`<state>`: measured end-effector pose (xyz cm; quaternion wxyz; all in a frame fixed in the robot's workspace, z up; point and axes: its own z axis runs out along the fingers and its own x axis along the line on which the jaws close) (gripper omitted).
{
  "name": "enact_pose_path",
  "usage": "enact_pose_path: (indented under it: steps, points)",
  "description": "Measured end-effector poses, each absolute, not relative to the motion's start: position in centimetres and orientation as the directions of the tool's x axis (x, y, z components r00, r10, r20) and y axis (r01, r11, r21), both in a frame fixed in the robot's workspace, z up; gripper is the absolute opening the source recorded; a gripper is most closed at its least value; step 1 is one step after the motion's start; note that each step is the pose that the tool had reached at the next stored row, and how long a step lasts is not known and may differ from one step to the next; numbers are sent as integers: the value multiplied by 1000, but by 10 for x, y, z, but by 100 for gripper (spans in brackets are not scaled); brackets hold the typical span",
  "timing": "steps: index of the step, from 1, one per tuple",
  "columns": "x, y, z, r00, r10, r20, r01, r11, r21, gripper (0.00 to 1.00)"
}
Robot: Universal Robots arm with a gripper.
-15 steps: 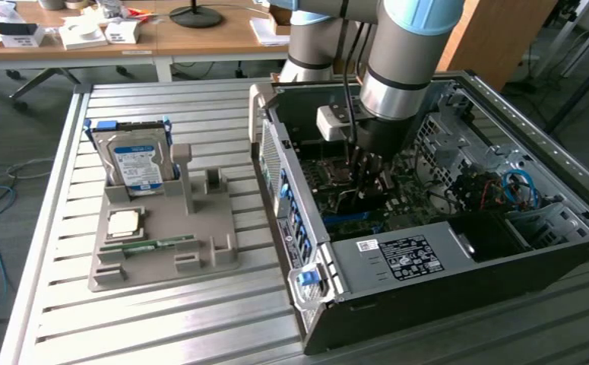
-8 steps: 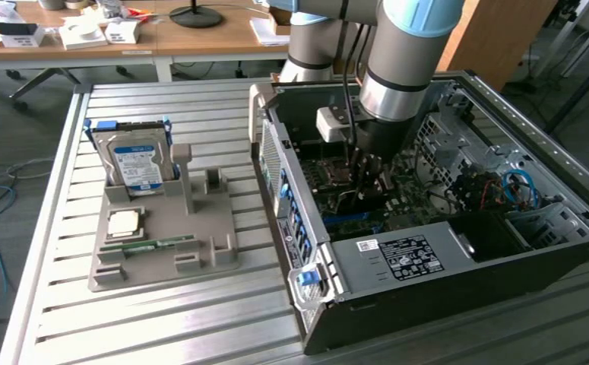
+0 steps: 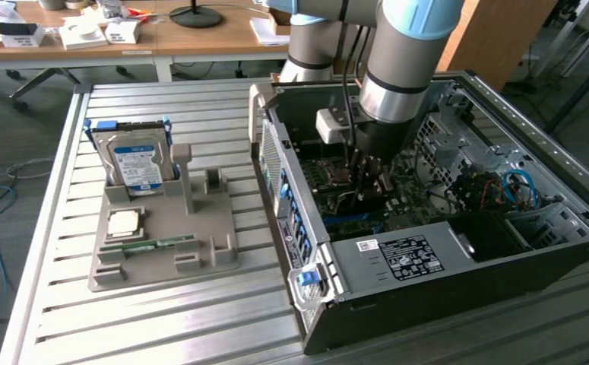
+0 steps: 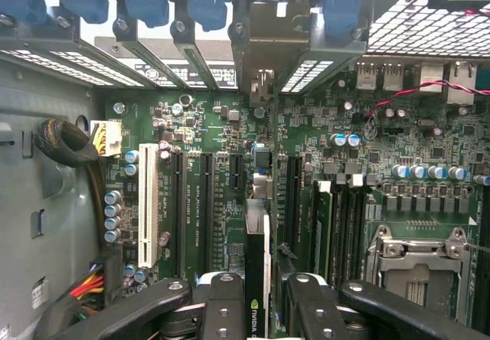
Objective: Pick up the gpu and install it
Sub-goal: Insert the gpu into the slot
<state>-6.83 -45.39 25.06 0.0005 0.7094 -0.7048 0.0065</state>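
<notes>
My gripper (image 3: 367,181) reaches down inside the open computer case (image 3: 426,258), just above the motherboard (image 4: 207,125). In the wrist view the gripper (image 4: 259,298) is shut on the gpu (image 4: 256,256), a thin dark card seen edge-on with a green logo near the fingers (image 4: 222,302). The card runs between the black expansion slots (image 4: 205,202) toward the case's rear. Its silver end bracket (image 4: 264,49) sits up among the rear slot openings. I cannot tell whether its lower edge is in a slot.
On the slatted table, at the exterior view's left, a grey holder (image 3: 163,266) carries a hard drive (image 3: 137,163), a processor (image 3: 125,222) and a green memory stick (image 3: 157,245). Inside the case are a white slot (image 4: 148,202), the processor socket (image 4: 417,256) and cable bundles (image 4: 65,142).
</notes>
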Motion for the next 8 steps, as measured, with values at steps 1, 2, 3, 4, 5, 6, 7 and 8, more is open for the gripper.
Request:
enact_pose_path:
  steps: [1,2,3,4,5,6,7,8]
  points:
    - [-68,-454,250,6,-1000,10,-1000,-7,-8,26]
    - [-68,-454,250,6,-1000,10,-1000,-6,-8,26]
    - [-68,-454,250,6,-1000,10,-1000,-6,-8,26]
    - [-68,-454,250,6,-1000,10,-1000,-6,-8,26]
    - [-68,-454,250,6,-1000,10,-1000,-6,-8,26]
    - [-68,-454,250,6,-1000,10,-1000,-6,-8,26]
    - [-68,-454,250,6,-1000,10,-1000,-7,-8,26]
    - [-68,-454,250,6,-1000,10,-1000,-7,-8,26]
